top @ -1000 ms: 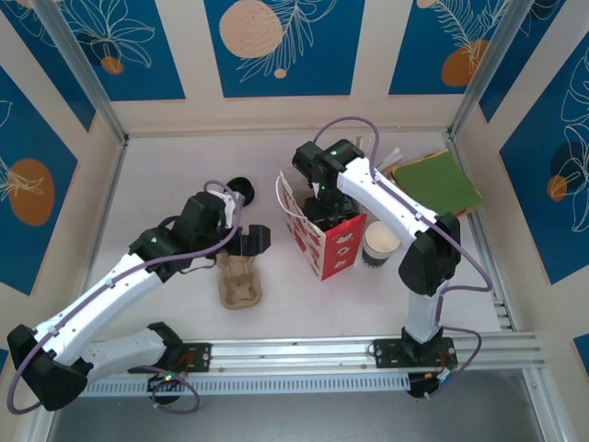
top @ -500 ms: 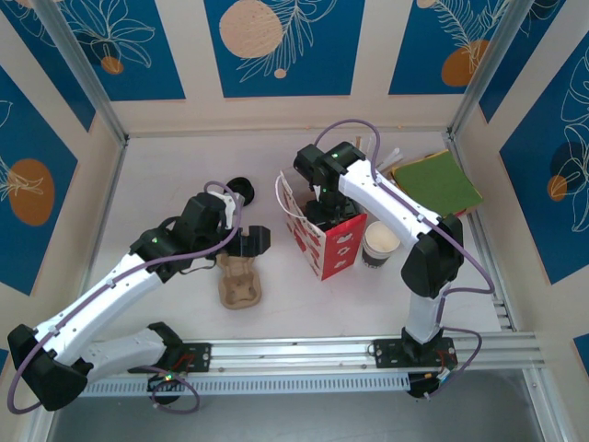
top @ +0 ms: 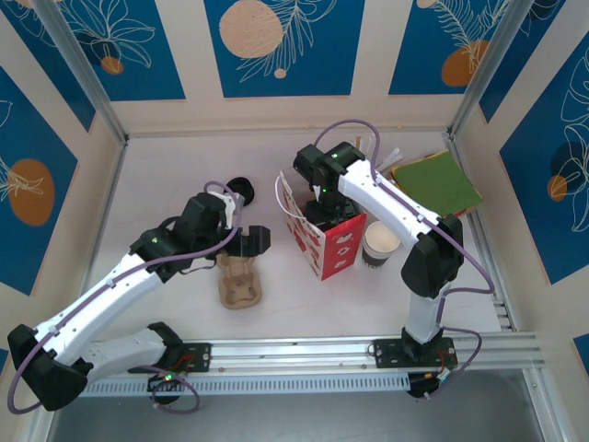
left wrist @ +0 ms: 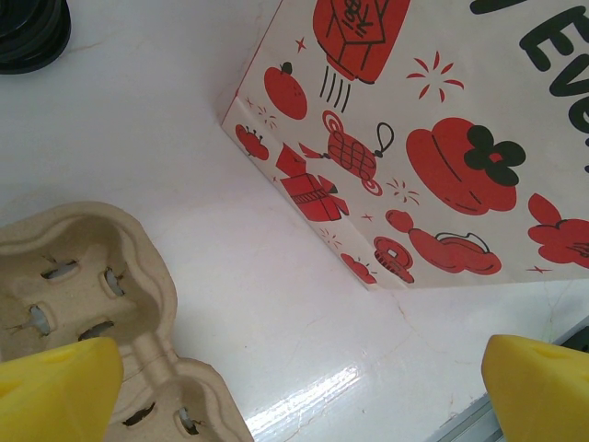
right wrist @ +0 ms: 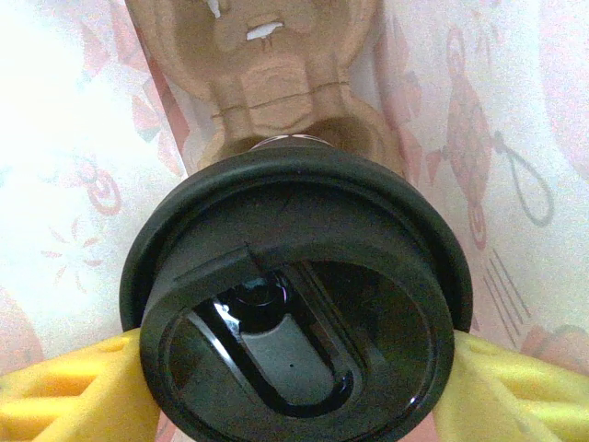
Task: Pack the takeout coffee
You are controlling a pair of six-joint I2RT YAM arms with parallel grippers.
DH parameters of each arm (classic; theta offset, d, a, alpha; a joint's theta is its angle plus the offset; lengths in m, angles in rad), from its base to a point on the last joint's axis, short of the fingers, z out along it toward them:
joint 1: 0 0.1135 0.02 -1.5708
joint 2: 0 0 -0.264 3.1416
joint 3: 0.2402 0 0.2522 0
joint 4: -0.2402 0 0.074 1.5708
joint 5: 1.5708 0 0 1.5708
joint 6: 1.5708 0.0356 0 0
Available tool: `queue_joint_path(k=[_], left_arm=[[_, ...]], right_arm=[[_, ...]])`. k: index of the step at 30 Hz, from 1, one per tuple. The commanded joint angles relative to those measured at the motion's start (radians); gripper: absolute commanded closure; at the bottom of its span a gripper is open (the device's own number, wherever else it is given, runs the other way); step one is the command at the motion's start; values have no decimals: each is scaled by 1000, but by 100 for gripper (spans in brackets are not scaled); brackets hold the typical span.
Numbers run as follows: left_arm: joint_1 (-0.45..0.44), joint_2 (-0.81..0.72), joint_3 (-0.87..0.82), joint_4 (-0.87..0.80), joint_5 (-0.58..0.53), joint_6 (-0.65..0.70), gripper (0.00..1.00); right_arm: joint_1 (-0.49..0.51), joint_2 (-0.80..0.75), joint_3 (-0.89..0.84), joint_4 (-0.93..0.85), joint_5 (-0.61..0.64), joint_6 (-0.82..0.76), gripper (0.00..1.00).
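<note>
Takeout coffee held inside a red-and-white paper bag on a white surface, in a booth of blue panels.

The white surface point(top: 175, 184) is closed in by cream walls point(top: 368, 55) carrying blue panels with orange discs and white leaf drawings. The takeout coffee point(right wrist: 294, 313), seen from above as a round black plastic lid with a sip slot, sits inside the paper bag point(top: 331, 244), clamped on both sides by the yellow fingers point(right wrist: 64, 391) of the right tool point(right wrist: 294, 387). Beneath it, in the bag, lies a brown pulp carrier point(right wrist: 267, 55). A second pulp tray point(top: 240, 281) lies on the surface to the left of the bag, under the left tool point(left wrist: 299, 396), whose fingers stand wide apart. A lidless cup point(top: 380, 245) stands just right of the bag, and a loose black lid point(top: 240, 189) lies behind the left arm.
</note>
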Motion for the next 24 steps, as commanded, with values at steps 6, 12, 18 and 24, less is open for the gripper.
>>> queue_joint_path(k=[6, 12, 18, 24], left_arm=[[7, 0, 6, 11, 3, -7, 0], [6, -2, 4, 11, 1, -10, 0], [7, -5, -2, 9, -3, -18, 0], [7, -7, -1, -7, -33, -28, 0]], right_arm=[[1, -33, -33, -10, -27, -4, 32], [-1, -36, -40, -8, -30, -4, 32], [-2, -40, -50, -4, -29, -3, 32], [-5, -45, -60, -4, -29, -2, 32]])
